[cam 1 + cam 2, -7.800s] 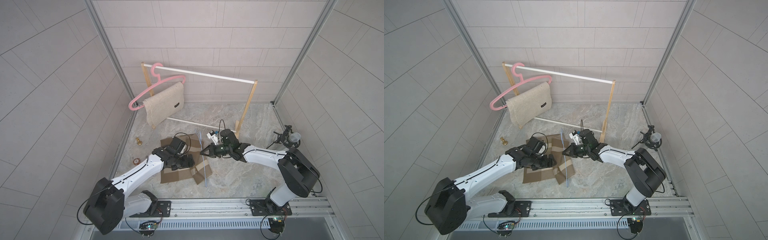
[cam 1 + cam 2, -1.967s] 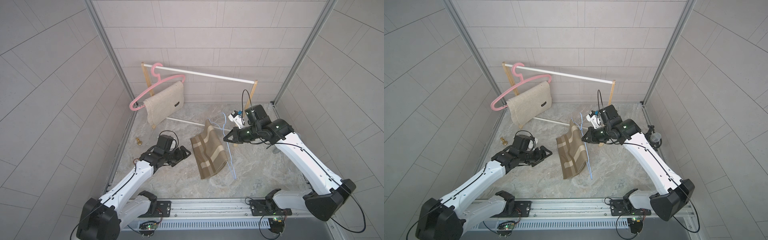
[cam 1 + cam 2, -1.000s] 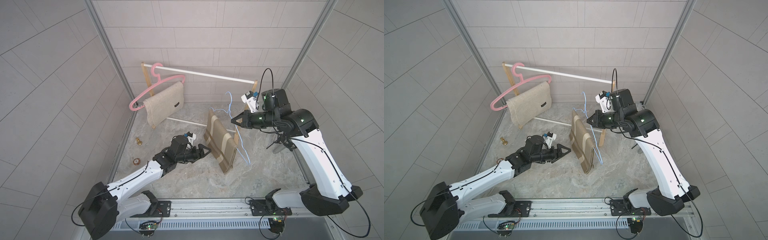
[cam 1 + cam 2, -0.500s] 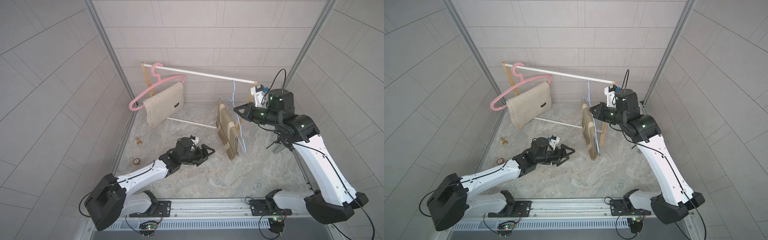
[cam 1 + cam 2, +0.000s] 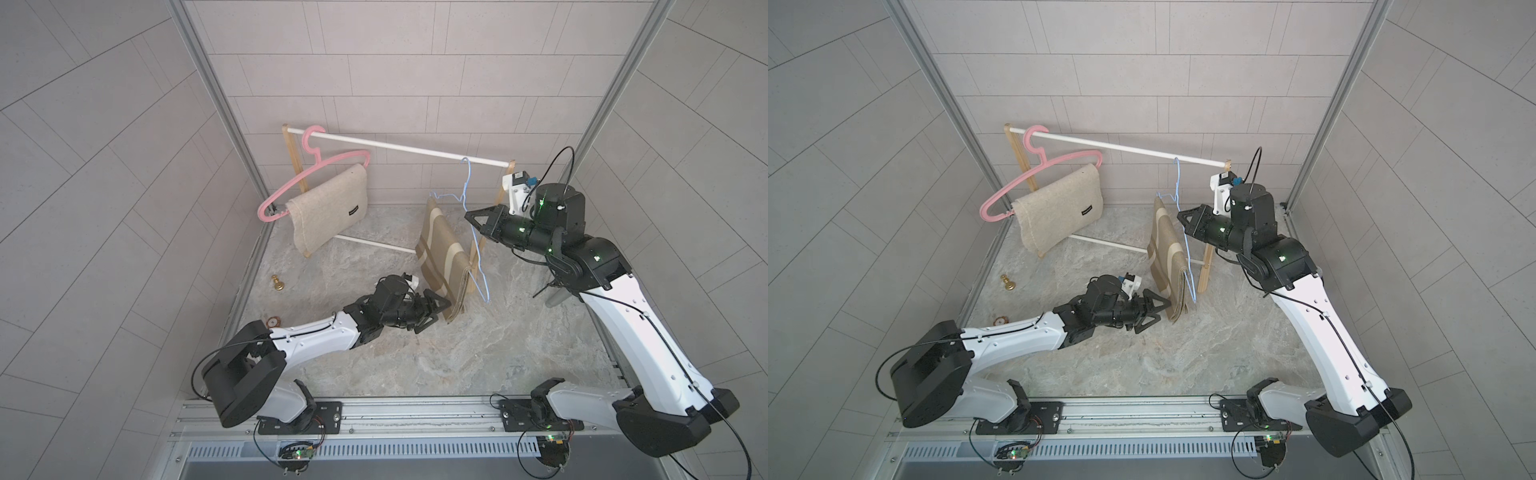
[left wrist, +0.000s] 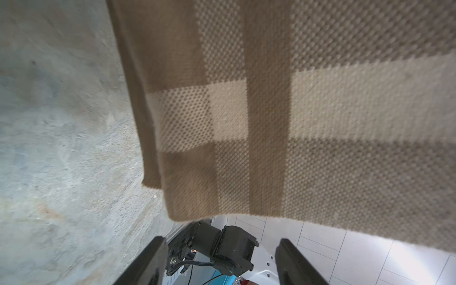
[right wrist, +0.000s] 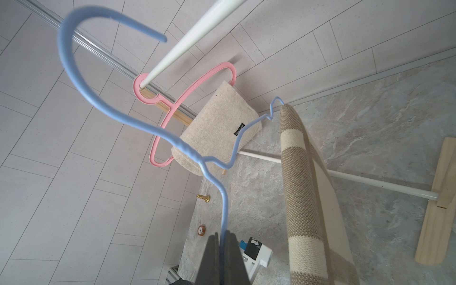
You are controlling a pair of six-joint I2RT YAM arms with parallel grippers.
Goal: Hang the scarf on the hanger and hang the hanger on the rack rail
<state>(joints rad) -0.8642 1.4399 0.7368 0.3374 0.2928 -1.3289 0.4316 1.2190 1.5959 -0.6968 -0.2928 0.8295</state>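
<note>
Right gripper (image 5: 472, 216) clamped tight on blue hanger (image 7: 187, 150), holding it aloft. Hook up at white rail (image 5: 395, 146); resting on it or not, cannot tell. Striped scarf (image 5: 440, 253) draped over hanger bar, folded, lower edge hanging free. Left gripper (image 5: 434, 313) low, jaws spread, empty, just beside scarf's bottom edge. Pink hanger (image 5: 328, 160) with beige cloth (image 5: 328, 208) at rail's other end, well apart.

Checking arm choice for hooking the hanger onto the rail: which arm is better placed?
Right. The right gripper is shut on the blue hanger, whose hook is at the rail; the left gripper is open, low beside the scarf's bottom edge.
</note>
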